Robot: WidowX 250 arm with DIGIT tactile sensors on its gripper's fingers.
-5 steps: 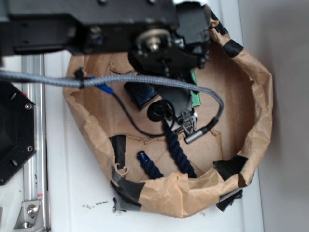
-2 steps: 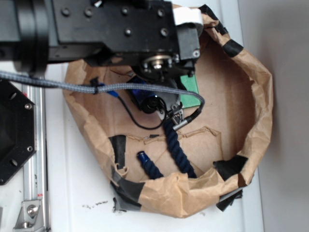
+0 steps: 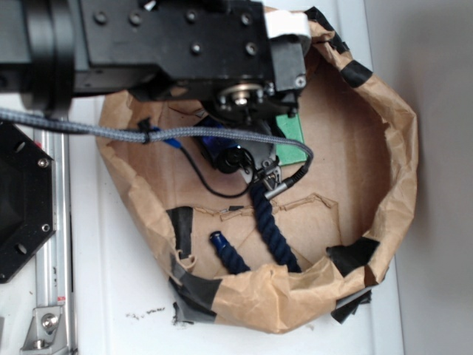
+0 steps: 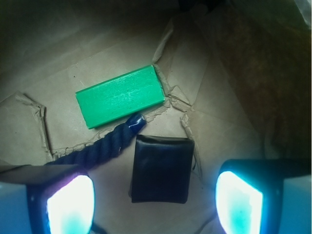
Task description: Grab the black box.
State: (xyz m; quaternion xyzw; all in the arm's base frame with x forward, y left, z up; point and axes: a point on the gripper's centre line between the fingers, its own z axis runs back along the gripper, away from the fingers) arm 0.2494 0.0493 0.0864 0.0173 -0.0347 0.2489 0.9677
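Wrist view puts the black box (image 4: pixel 162 169) low in the middle of the picture, lying flat on the brown paper floor (image 4: pixel 229 122) and sitting between the two glowing fingertips (image 4: pixel 70 204) of the gripper (image 4: pixel 155 204), nearer the right one than the left. Neither pad touches it; the jaws stand spread wide with clear paper on both sides of the box. The end of the dark blue rope (image 4: pixel 105 146) lies just beside the box's upper left corner, perhaps touching it, and runs off toward the left pad. Beyond the rope sits the green block (image 4: pixel 120 96), tilted and apart from the box.

By my reading, the step in hand is the final line-up over the box, before any closing. The next move calls for a short descent so the pads bracket the box's sides, a slight shift to centre it, and then a squeeze; the rope end close to the left pad could get pinched along with the box.

From the exterior view, the arm (image 3: pixel 148 44) reaches in from the upper left over the paper-lined bin (image 3: pixel 403 148), wrist pointed downward, its body hiding nearly all of the box. The grey cable (image 3: pixel 89 124) drapes across the bin, and the rope (image 3: pixel 270 229) trails toward the near wall.
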